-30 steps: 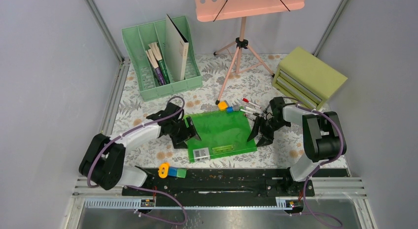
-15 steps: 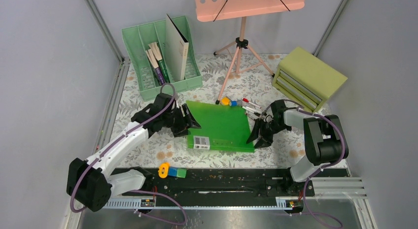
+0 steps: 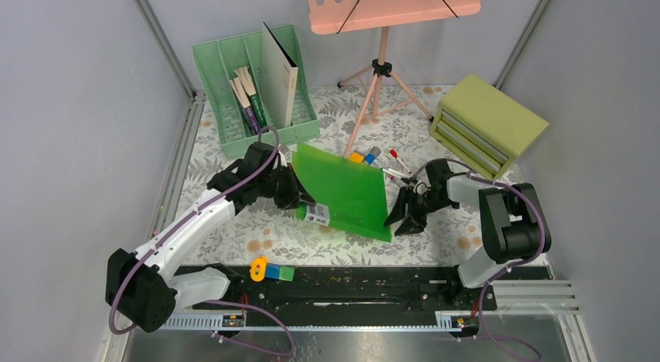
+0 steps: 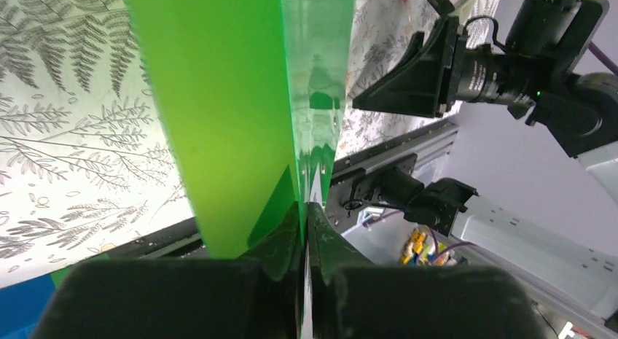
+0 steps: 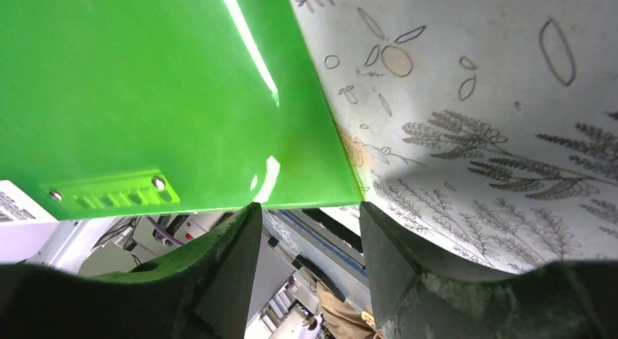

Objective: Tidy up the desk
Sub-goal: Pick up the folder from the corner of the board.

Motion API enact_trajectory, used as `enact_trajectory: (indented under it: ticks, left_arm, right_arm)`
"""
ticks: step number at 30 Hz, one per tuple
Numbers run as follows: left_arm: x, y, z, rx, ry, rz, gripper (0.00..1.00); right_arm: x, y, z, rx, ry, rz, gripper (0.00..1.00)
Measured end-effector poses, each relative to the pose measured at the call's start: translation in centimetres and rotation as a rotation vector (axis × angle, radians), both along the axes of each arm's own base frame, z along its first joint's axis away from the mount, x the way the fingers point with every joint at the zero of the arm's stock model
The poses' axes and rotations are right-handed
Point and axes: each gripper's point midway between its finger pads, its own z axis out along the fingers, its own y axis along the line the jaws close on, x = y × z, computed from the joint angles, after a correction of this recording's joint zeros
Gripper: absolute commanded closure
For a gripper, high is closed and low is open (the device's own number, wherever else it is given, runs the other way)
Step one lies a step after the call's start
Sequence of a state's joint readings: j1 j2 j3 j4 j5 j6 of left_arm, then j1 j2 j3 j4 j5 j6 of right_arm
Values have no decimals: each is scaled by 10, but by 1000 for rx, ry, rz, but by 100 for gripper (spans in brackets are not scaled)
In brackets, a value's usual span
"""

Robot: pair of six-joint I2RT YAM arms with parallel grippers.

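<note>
Left gripper (image 3: 300, 197) is clamped tight on the left edge of the green board (image 3: 346, 192). The left wrist view shows it plainly, both fingers (image 4: 280, 244) pinched together on the thin green sheet (image 4: 226, 98) with no gap between them. The board hangs tilted, its left side up off the tabletop (image 3: 226, 237), and a white barcode label shows near the gripped edge.

Over on the other side, the right gripper (image 3: 397, 214) sits low at the board's right edge with its jaws apart, holding nothing. From its own camera the gripper (image 5: 307, 211) has the board's corner (image 5: 146, 84) just above the gap, and the fern-printed cloth (image 5: 474, 135) runs off beside it.

Just behind the board lie a few pens (image 3: 393, 156) and small coloured pieces (image 3: 358, 156). Further back stand the green file rack (image 3: 257, 89) with books in its slots on the left, a pink music stand (image 3: 381, 66) in the middle and the olive drawer box (image 3: 486, 121) on the right. The tabletop itself fills the space between the aluminium rails. Coloured blocks (image 3: 268, 270) sit at its near edge.
</note>
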State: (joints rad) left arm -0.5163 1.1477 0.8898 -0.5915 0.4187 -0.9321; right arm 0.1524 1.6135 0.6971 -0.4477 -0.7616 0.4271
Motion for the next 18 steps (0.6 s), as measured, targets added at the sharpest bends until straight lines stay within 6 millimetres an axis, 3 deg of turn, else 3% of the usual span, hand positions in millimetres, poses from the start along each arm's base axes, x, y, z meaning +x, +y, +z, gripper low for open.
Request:
enact_trajectory:
  ticks: [7,12,18]
  left_arm:
    - [5,6,25,30,-75,1,100]
    - [-2,16,44,42,-143,4,100]
    - [-12,25,76,14,-237,1,100]
  right_arm:
    - [3,1,20,13,-68,10,16]
    - [22,4,54,34,-179,23,1]
    - [43,11,99,84,-328,26,1]
